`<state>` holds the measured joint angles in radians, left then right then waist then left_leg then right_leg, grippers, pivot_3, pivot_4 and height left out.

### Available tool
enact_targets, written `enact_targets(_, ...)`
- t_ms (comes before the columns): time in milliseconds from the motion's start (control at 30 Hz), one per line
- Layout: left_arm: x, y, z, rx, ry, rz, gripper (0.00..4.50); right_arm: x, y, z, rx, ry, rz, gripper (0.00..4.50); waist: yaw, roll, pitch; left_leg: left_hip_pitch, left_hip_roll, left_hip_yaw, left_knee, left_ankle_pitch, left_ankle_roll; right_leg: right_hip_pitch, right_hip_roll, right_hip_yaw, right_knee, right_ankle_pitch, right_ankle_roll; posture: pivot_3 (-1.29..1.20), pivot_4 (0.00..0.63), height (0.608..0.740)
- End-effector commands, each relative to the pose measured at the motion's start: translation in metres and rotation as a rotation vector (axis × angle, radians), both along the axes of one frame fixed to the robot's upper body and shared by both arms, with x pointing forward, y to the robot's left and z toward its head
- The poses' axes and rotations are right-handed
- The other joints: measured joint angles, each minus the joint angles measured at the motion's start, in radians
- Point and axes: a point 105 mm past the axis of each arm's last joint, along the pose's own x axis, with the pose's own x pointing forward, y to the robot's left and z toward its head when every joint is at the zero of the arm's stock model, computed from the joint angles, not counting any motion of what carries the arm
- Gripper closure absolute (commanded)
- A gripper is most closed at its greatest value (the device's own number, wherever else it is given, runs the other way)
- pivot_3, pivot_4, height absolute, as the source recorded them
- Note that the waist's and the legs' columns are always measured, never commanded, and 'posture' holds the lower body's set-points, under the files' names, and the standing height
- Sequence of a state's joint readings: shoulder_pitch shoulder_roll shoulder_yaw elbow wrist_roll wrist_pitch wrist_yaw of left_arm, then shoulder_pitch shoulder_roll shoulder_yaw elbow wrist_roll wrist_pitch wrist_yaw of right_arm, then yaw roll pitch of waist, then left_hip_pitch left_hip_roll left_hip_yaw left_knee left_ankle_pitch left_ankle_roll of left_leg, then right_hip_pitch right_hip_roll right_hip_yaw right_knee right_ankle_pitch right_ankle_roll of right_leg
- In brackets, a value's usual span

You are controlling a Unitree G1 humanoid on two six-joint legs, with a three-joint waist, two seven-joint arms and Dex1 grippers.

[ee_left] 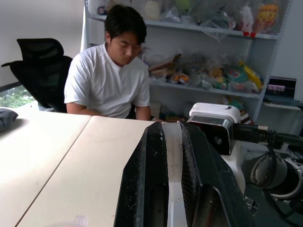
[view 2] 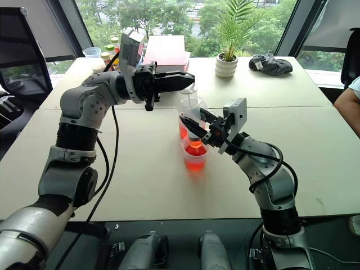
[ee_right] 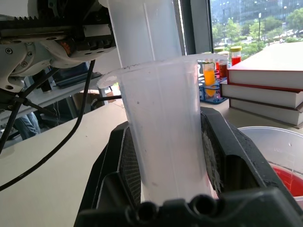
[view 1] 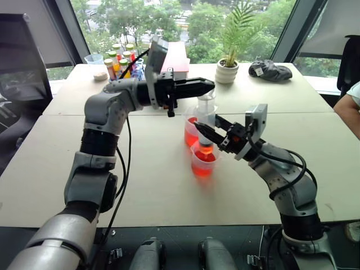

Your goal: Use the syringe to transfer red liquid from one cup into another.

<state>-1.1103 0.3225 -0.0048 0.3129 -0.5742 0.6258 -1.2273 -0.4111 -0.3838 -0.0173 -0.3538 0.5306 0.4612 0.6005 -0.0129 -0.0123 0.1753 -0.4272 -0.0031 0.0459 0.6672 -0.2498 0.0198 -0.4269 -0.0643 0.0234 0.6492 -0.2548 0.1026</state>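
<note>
The syringe (view 1: pixel 206 121) stands upright over the shorter cup (view 1: pixel 203 162), its orange-red tip down inside that cup, where red liquid (view 1: pixel 203 166) fills the lower part. The right gripper (view 1: pixel 203 133) is clamped across the clear barrel high up, one black finger on each side; the right wrist view shows the barrel (ee_right: pixel 163 127) pinched between the two pads with its flange just above them. The left gripper (view 1: pixel 207 85) reaches in level from the robot's left at the top of the syringe, its two fingers pressed together at the plunger's top; whether they actually pinch the ring I cannot tell, since the fingers cover it. In the left wrist view those fingers (ee_left: pixel 144 189) lie closed flat against each other with a pale strip between them. The taller cup (view 1: pixel 191 128) stands just behind the shorter one, touching or nearly so, also holding red liquid. Both cups sit near the middle of the pale table (view 1: pixel 152 185). At the far edge stand a potted plant (view 1: pixel 230 59), a stack of books (view 1: pixel 174 59), a rack of small bottles (view 1: pixel 120 61) and a dark bundle (view 1: pixel 271 71). A person in a white shirt (ee_left: pixel 106 85) sits at the table's side
</note>
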Motion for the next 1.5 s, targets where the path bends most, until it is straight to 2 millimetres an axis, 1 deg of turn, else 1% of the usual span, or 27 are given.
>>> enact_targets(33,-0.008,-0.017,-0.025,0.088,0.034,-0.057,4.44,-0.013,-0.005,0.059,0.065,-0.196,-0.008,3.08,0.000,0.000,0.000,0.000,0.000,0.000,0.000,0.000,0.000,0.000,0.000,0.000,0.000,0.000,0.000,0.00,0.150,0.740)
enact_targets(100,-0.009,-0.018,-0.032,0.100,0.043,-0.061,4.44,-0.015,-0.006,0.064,0.066,-0.197,-0.007,3.08,0.000,0.000,0.000,0.000,0.000,0.000,0.000,0.000,0.000,0.000,0.000,0.000,0.000,0.000,0.000,0.00,0.150,0.740)
enact_targets(467,-0.017,-0.025,-0.049,0.118,0.098,-0.093,4.44,-0.024,-0.006,0.082,0.065,-0.190,0.013,3.08,0.001,0.000,0.000,0.000,0.000,0.000,0.000,0.000,0.000,0.000,0.000,0.000,0.000,0.000,0.000,0.00,0.150,0.740)
enact_targets(600,-0.017,-0.025,-0.050,0.117,0.109,-0.093,4.44,-0.025,-0.006,0.084,0.066,-0.181,0.020,3.08,0.001,0.000,0.000,0.000,0.000,0.000,0.000,0.000,0.000,0.000,0.000,0.000,0.000,0.000,0.000,0.00,0.150,0.740)
enact_targets(700,-0.015,-0.024,-0.045,0.100,0.125,-0.089,4.44,-0.025,-0.005,0.080,0.064,-0.163,0.025,3.08,0.001,0.000,0.000,0.000,0.000,0.000,0.000,0.000,0.000,0.000,0.000,0.000,0.000,0.000,0.000,0.00,0.150,0.740)
enact_targets(767,-0.012,-0.022,-0.039,0.079,0.134,-0.076,3.61,-0.025,-0.005,0.076,0.061,-0.149,0.029,3.08,0.002,0.000,0.000,0.000,0.000,0.000,0.000,0.000,0.000,0.000,0.000,0.000,0.000,0.000,0.000,0.00,0.150,0.740)
enact_targets(800,-0.010,-0.021,-0.034,0.067,0.136,-0.069,3.29,-0.024,-0.005,0.073,0.054,-0.140,0.030,3.08,0.003,0.000,0.000,0.000,0.000,0.000,0.000,0.000,0.000,0.000,0.000,0.000,0.000,0.000,0.000,0.00,0.150,0.740)
enact_targets(933,-0.003,-0.012,-0.021,0.038,0.110,-0.029,1.34,-0.023,-0.002,0.064,0.049,-0.108,0.035,3.08,0.001,0.000,0.000,0.000,0.000,0.000,0.000,0.000,0.000,0.000,0.000,0.000,-0.001,0.000,0.000,0.00,0.150,0.740)
enact_targets(1000,0.001,-0.004,-0.015,0.033,0.085,0.008,0.29,-0.023,-0.001,0.061,0.049,-0.093,0.040,3.08,-0.002,0.000,0.000,0.000,0.000,0.000,0.000,0.000,0.000,0.000,0.000,0.000,-0.001,0.000,0.000,0.00,0.150,0.740)
enact_targets(1033,0.003,0.005,-0.010,0.027,0.059,0.044,0.03,-0.022,-0.001,0.058,0.045,-0.082,0.041,3.08,-0.005,0.000,0.000,0.000,0.000,0.000,0.000,0.000,0.000,0.000,0.000,0.000,0.000,0.000,0.000,0.00,0.150,0.740)
enact_targets(1067,0.005,0.013,-0.006,0.021,0.044,0.069,0.03,-0.022,-0.001,0.057,0.040,-0.074,0.041,3.08,-0.007,0.000,0.000,0.000,0.001,0.000,0.000,0.000,0.000,0.000,0.001,0.000,0.000,0.000,0.000,0.00,0.150,0.740)
enact_targets(1133,0.008,0.029,-0.001,0.004,0.036,0.120,0.03,-0.019,-0.002,0.061,0.056,-0.058,0.035,3.08,-0.007,0.000,0.000,0.000,0.001,-0.001,-0.001,0.000,0.000,0.000,0.001,0.000,0.000,0.000,0.000,0.00,0.150,0.740)
enact_targets(1233,0.010,0.045,0.000,-0.002,0.048,0.170,0.03,-0.011,-0.010,0.070,0.071,-0.030,-0.008,3.08,-0.003,0.000,0.000,0.000,0.001,-0.001,-0.001,0.000,0.000,0.000,0.001,0.000,0.000,0.000,0.000,0.00,0.150,0.740)
enact_targets(1300,0.010,0.055,-0.003,0.005,0.056,0.203,0.03,0.000,-0.021,0.076,0.056,0.013,-0.080,3.08,0.000,0.000,0.000,0.000,0.001,0.000,-0.001,0.000,0.000,0.000,0.000,0.000,0.000,0.000,0.000,0.00,0.150,0.740)
enact_targets(1367,0.008,0.061,-0.009,0.023,0.063,0.218,0.03,0.009,-0.036,0.089,0.103,0.071,-0.132,3.08,0.003,0.000,0.000,0.000,0.000,0.000,0.000,0.000,0.000,0.000,-0.002,0.000,0.000,0.000,0.000,0.00,0.150,0.740)
enact_targets(1433,0.004,0.062,-0.015,0.035,0.074,0.221,0.03,0.020,-0.052,0.089,0.074,0.169,-0.205,3.08,0.006,0.000,0.000,0.000,0.000,0.000,0.000,0.000,0.000,0.000,-0.003,-0.001,-0.001,0.000,0.000,0.00,0.150,0.740)
enact_targets(1500,0.001,0.062,-0.022,0.053,0.079,0.218,0.03,0.029,-0.069,0.082,0.023,0.286,-0.280,3.08,0.006,0.000,0.000,0.000,-0.001,0.000,0.000,0.000,0.000,0.000,-0.007,-0.001,-0.001,0.000,0.000,0.00,0.150,0.740)
